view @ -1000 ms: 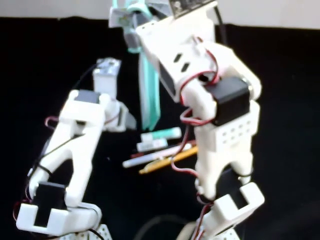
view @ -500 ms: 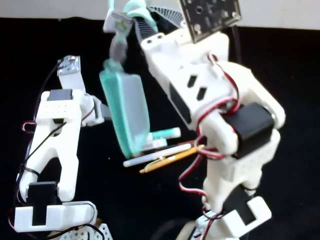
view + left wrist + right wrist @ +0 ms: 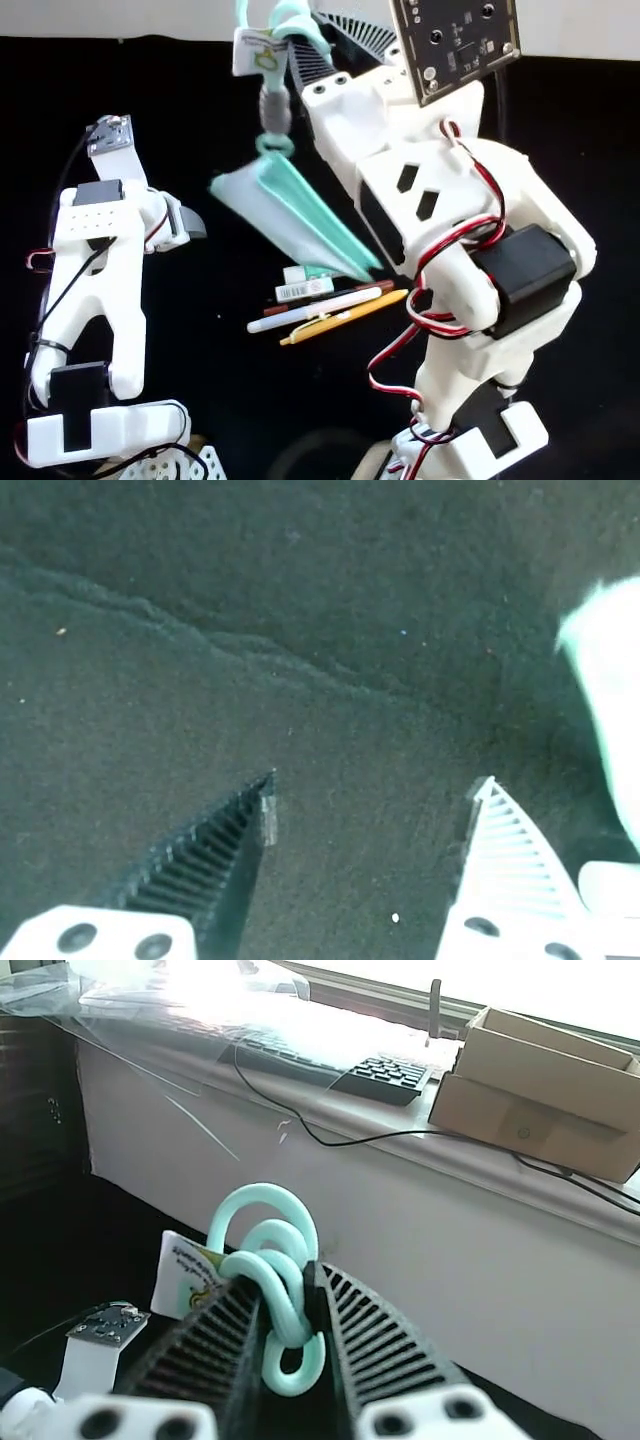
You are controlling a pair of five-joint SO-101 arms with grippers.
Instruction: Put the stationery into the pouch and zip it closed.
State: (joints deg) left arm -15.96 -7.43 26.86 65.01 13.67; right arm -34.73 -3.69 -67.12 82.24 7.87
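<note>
A mint-and-clear pouch [image 3: 290, 225] hangs tilted in the air from a mint cord loop [image 3: 278, 14] with a paper tag [image 3: 258, 52]. My right gripper [image 3: 294, 42] is shut on that loop [image 3: 272, 1300], high above the black cloth. Below the pouch, several pens and markers [image 3: 325, 305] lie in a bundle on the cloth. To the left of the pouch my left gripper [image 3: 186, 221] is open and holds nothing. Its fingertips [image 3: 250, 805] hover over bare cloth, with the pouch's pale edge [image 3: 610, 680] off to one side.
Black cloth [image 3: 180, 120] covers the table. The right arm's bulky body [image 3: 470, 270] stands just right of the stationery. Behind the table run a white wall, a keyboard [image 3: 385, 1075] and cardboard boxes [image 3: 545, 1075].
The pouch has swung from hanging straight down to a slanted pose, its lower corner out to the right. The right arm shifted right and nearer the camera. The left arm drew back left.
</note>
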